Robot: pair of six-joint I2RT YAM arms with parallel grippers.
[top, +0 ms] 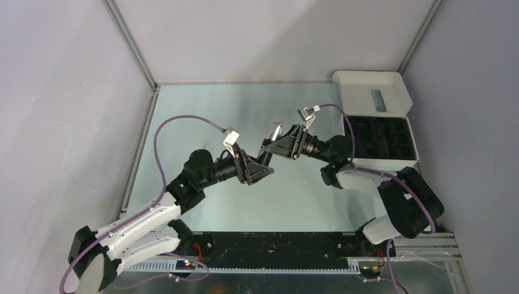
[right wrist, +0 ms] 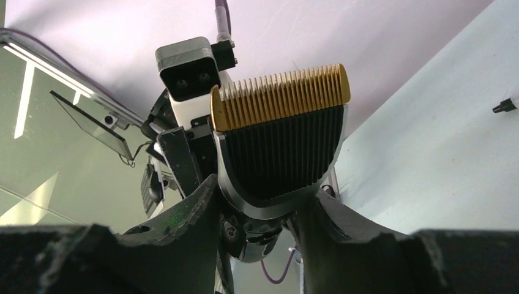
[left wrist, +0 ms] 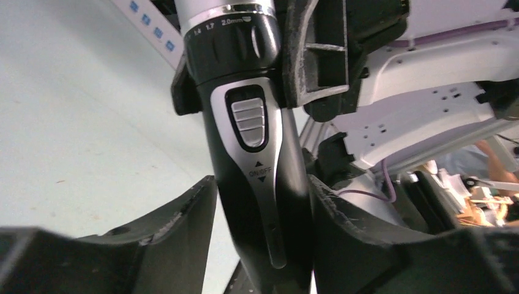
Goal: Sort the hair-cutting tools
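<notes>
My overhead cam looks down on the trimmer from high above. Left wrist cam sits right at its tail, looking along the switch side; right wrist cam is tight on the blade. All three share the trimmer.

Black-and-silver trimmer body, gold blade

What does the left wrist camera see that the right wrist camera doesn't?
Only the left wrist camera shows the trimmer's grey switch, its ON/OFF label and the size numbers on its dial. Only the right wrist camera shows the gold blade teeth and a small black piece lying on the table. Both show the trimmer, pinched by the left end effector in one and the right end effector in the other.
</notes>
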